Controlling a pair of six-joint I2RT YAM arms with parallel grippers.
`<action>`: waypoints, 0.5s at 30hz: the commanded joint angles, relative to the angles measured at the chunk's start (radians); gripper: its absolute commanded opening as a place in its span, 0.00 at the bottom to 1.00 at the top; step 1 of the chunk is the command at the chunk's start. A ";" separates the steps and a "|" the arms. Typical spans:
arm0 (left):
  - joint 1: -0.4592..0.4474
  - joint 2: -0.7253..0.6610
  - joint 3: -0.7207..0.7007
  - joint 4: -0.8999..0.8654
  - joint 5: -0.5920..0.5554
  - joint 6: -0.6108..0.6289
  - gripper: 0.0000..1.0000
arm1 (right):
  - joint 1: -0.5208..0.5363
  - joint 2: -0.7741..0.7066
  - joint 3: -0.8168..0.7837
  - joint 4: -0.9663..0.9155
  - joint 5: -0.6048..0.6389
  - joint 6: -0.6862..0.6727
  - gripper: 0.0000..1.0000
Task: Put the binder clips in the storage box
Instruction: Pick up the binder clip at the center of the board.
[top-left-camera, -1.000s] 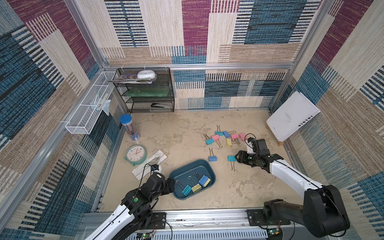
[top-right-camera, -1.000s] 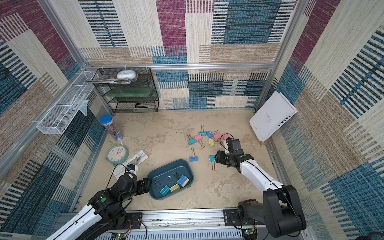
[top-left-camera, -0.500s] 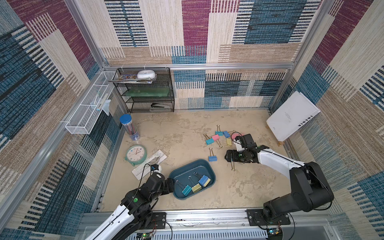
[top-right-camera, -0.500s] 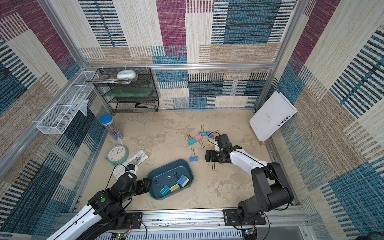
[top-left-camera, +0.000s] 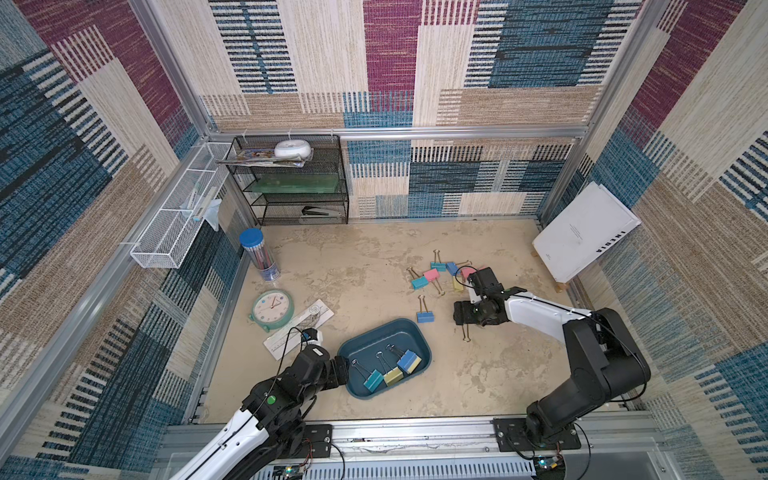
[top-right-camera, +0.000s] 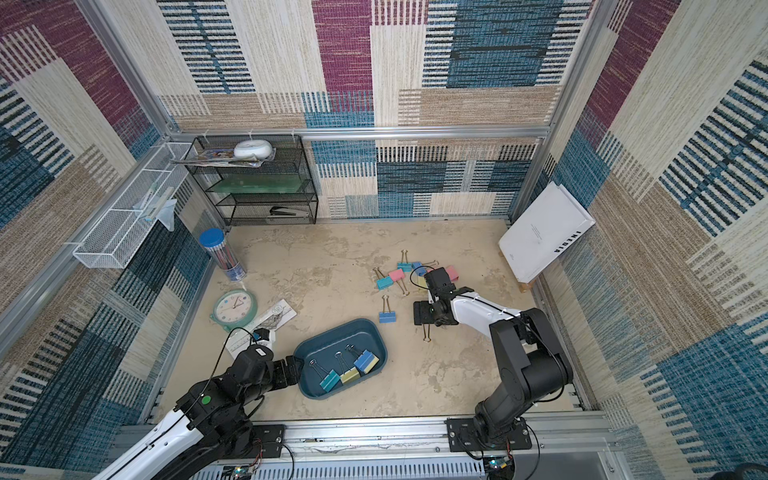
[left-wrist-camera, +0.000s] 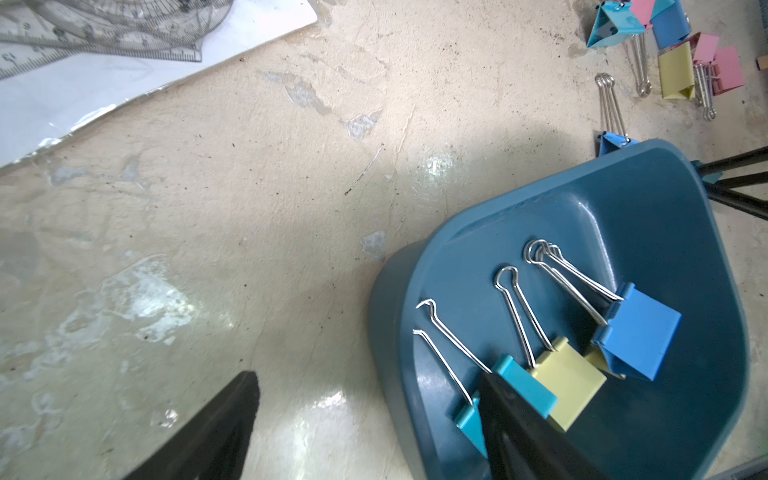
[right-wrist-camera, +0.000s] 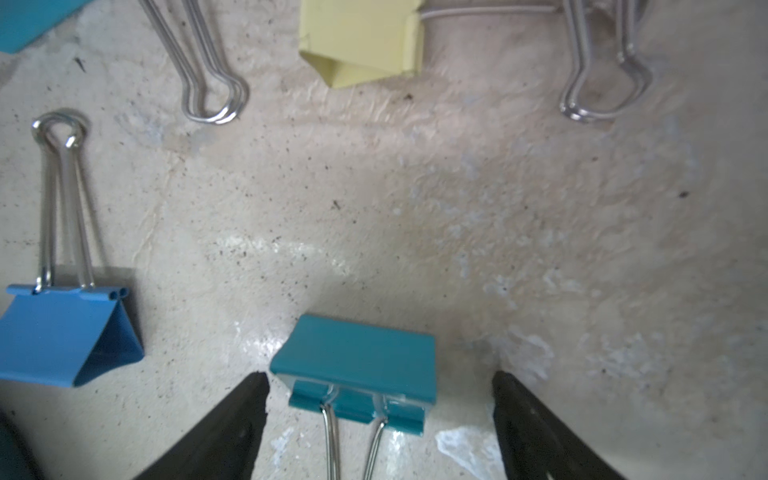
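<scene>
Only my right wrist view shows the teal clip (right-wrist-camera: 357, 365) whole, lying untouched between the spread fingers of my right pincer (right-wrist-camera: 380, 377); both top views hide its body. My left pincer (left-wrist-camera: 365, 376) gapes astride the storage box (top-left-camera: 395, 336) wall, with at least three binder clips (top-left-camera: 386, 376) inside.

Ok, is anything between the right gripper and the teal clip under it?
Nothing visible: the right gripper stands open astride the teal clip, bare table on both sides. The blue clip lies apart.
</scene>
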 joint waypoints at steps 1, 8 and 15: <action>0.000 -0.001 -0.004 0.004 -0.007 0.002 0.87 | 0.004 0.024 -0.001 0.007 -0.014 0.014 0.80; 0.001 0.002 -0.003 0.005 -0.007 0.001 0.87 | 0.021 0.025 -0.006 0.000 -0.008 0.037 0.59; 0.001 0.002 -0.004 0.005 -0.006 0.001 0.87 | 0.027 -0.005 0.007 -0.029 0.021 0.043 0.52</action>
